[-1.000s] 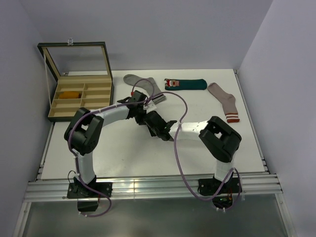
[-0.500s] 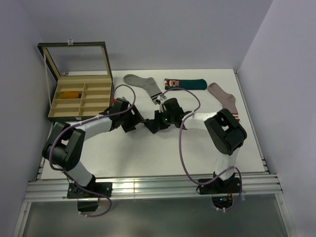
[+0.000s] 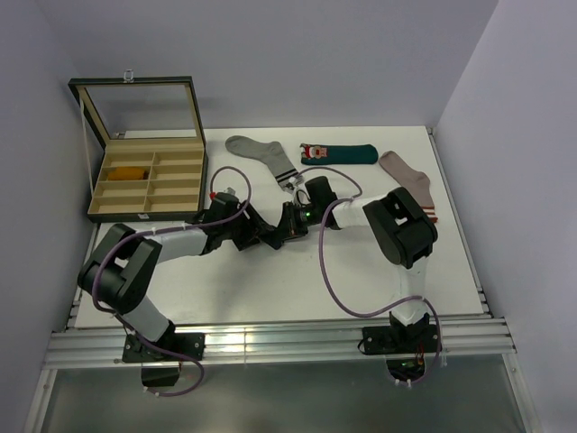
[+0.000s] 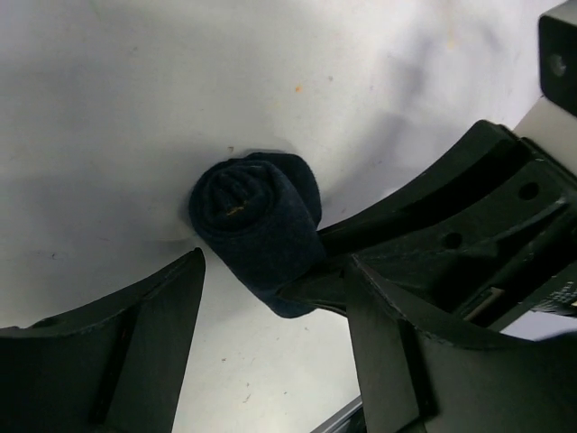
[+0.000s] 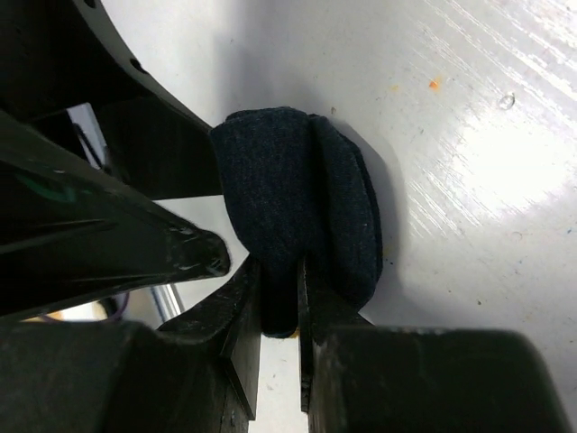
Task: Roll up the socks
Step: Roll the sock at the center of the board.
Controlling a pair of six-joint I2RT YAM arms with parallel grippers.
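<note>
Presently the box (image 3: 144, 214) holds a mustard sock (image 3: 129, 171); right end effector (image 5: 279, 281) pinches the navy roll (image 5: 297, 194), left end effector (image 4: 272, 269) gapes wide.

No readable text, labels, brands or numbers on any surface in view.

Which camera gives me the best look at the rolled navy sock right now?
Left wrist: the dark navy rolled sock shows nearly whole, coiled end facing the lens. Right wrist shows it close, its edge pinched in the right gripper. Top external hides it under the arms.
</note>
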